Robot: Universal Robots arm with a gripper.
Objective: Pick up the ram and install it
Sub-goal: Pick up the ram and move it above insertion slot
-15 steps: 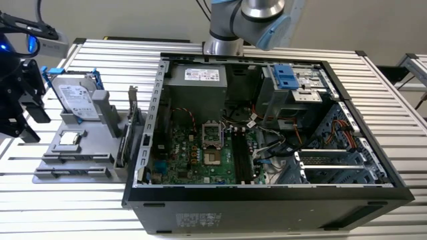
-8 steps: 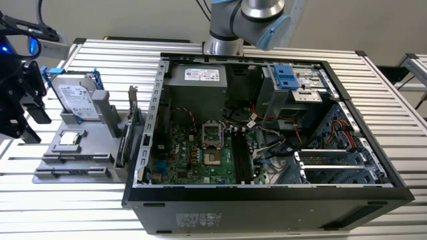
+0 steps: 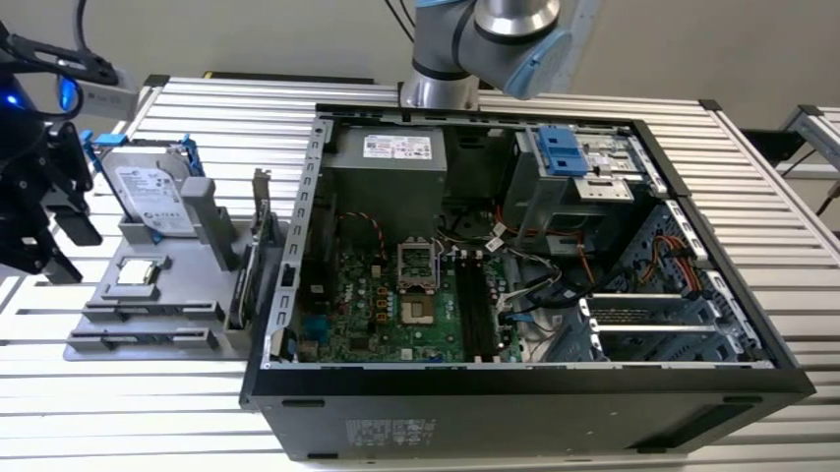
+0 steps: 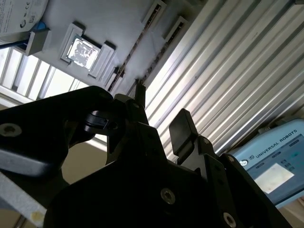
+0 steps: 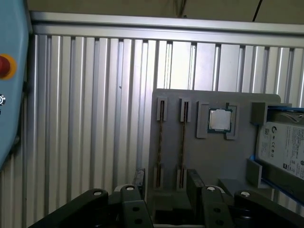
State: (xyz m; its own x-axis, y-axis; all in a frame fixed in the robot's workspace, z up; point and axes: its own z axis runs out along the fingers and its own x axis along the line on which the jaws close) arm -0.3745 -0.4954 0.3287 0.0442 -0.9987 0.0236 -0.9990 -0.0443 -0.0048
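The ram [image 5: 183, 142] stands on its edge in a slot of the grey holder [image 5: 232, 159], so I see it as a thin brownish line between two end brackets. A second thin line of the same kind stands in the parallel slot just beside it, and I cannot tell the two apart. Nothing grips either one. On the same holder, beside the slots, lies a square processor chip [image 5: 220, 119], and past the chip stands the hard drive [image 5: 280, 142] in its blue frame.

The gripper [image 5: 167, 184] hangs over the end of the holder where the slots finish. Its black fingers [image 5: 194, 183] are spread wide with nothing between them, and it does not touch the ram. In the first wrist view the near ends of both slots fall between the two fingers. In the second wrist view the gripper [image 4: 161, 114] shows the same wide gap.

In the exterior view the gripper [image 3: 59, 241] is at the far left, by the left edge of the holder [image 3: 177, 285]. On the holder's side toward the exterior view's right stands a card with a metal bracket [image 3: 259, 236]. Just beyond it is the open computer case [image 3: 525, 393] on the ribbed metal table [image 3: 132, 413]. The motherboard [image 3: 381, 295] inside the case is well apart from the ram.
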